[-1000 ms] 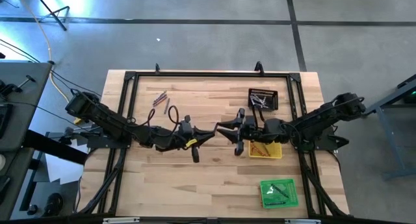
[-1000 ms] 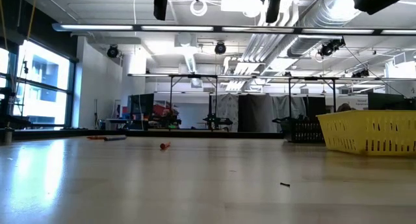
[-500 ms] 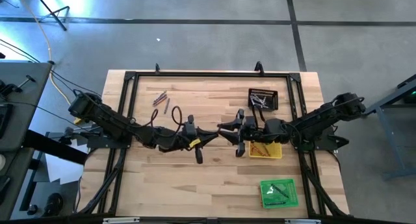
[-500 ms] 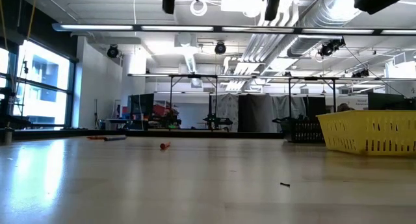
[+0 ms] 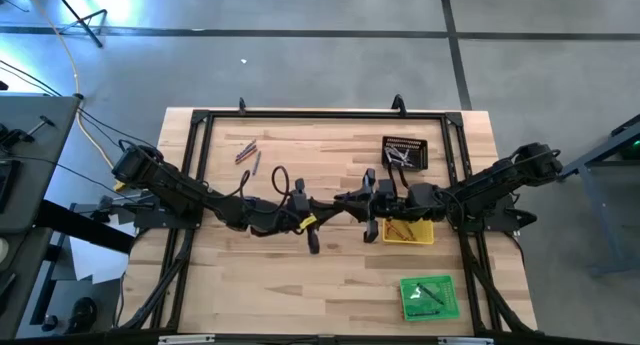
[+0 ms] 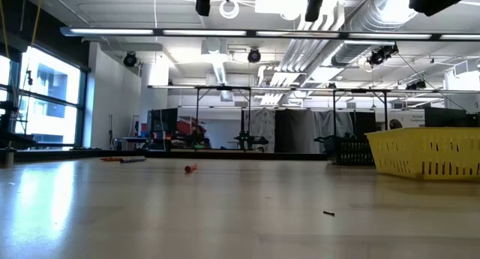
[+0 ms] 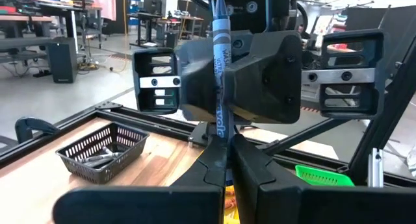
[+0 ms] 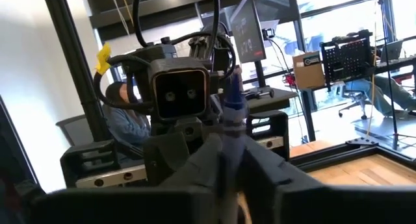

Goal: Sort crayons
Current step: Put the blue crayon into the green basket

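**A:** Where is the crayon, and why is it up in the air?

**B:** The grey-blue crayon [image 7: 219,68] is clear of the table, above its middle, between the two grippers, which meet nose to nose. I read it as a hand-over. The left gripper [image 7: 225,146] has its jaws clamped together on the crayon's lower part. The right gripper [image 8: 229,136] faces it from 3 o'clock with the same crayon [image 8: 233,97] in its line. Whether the right one has already bitten on it, I cannot tell.

**A:** Why pass it across at all?

**B:** Probably reach. The loose crayons [image 5: 247,153] lie on the left arm's side, at about 10 o'clock from the meeting point. The trays are all on the right arm's side. The yellow tray [image 5: 427,237] is just past the right gripper at 3 to 4 o'clock, the black tray [image 5: 420,145] at 1 to 2, and the green tray [image 5: 452,303] at about 5.

**A:** Which way does it point?

**B:** In the left wrist view its long axis runs upright, crosswise to the fingers, with the sharpened tip at 12 o'clock and the butt at 6, hidden low between them. That leaves the upper wrapper free for the other gripper. From overhead the arms hide it, so I would not judge any tilt there.
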`<action>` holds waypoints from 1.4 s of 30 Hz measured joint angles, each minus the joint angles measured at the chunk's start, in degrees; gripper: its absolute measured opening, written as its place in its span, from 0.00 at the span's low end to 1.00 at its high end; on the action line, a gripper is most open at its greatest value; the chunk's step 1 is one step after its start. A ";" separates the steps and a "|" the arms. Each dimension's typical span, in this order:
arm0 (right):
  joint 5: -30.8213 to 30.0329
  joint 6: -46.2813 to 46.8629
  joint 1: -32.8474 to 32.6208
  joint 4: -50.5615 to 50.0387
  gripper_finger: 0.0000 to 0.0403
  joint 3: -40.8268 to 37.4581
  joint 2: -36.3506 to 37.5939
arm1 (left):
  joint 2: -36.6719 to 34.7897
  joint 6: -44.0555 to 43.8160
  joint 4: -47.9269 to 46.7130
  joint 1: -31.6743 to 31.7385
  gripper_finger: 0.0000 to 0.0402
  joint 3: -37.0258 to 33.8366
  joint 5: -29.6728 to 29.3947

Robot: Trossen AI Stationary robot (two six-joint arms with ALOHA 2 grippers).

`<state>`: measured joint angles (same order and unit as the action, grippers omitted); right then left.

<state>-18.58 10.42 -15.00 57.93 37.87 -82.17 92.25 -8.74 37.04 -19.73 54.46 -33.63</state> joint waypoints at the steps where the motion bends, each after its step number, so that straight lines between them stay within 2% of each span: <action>1: 0.04 -0.20 0.00 0.00 0.08 0.00 0.00 | 0.00 -0.01 -0.05 0.02 0.00 0.00 -0.15; 3: 0.04 -0.79 -0.02 -0.02 0.03 0.00 0.00 | -0.02 0.01 -0.22 0.02 0.00 0.00 -0.24; 8: -0.47 -0.22 0.00 -0.04 0.02 0.00 0.00 | -0.04 -0.01 -0.33 0.00 0.02 0.00 -1.16; 15: -4.16 -0.34 0.07 -1.98 0.01 0.00 0.14 | -0.07 0.01 -2.01 -0.07 0.16 0.00 -4.17; 19: -8.01 -0.24 0.76 -8.58 0.01 0.00 2.70 | -0.07 0.01 -3.34 -0.19 0.24 0.00 -4.20; 22: -8.47 3.05 1.29 -18.48 0.01 0.00 6.94 | -0.07 0.01 -3.51 -0.47 0.27 0.00 -4.20; 26: -7.17 13.74 0.13 -35.02 0.01 0.00 13.57 | -0.27 -0.02 -5.25 -1.13 0.28 0.00 -4.26; 30: -5.09 28.70 -4.42 -49.65 0.01 0.00 18.16 | -0.37 -0.12 -6.49 -1.69 0.26 -0.02 -4.42; 36: -3.42 53.62 -16.86 -63.75 0.01 0.00 19.78 | -0.37 -1.35 -8.08 -2.35 0.26 -0.02 -4.54; 42: 0.82 78.15 -30.78 -72.73 0.01 0.00 16.64 | -0.37 -2.72 -11.31 -2.49 0.26 -0.02 -4.64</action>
<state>-17.76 88.58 -45.79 -14.80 37.87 -65.53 91.88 -11.46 25.73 -22.22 54.43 -38.27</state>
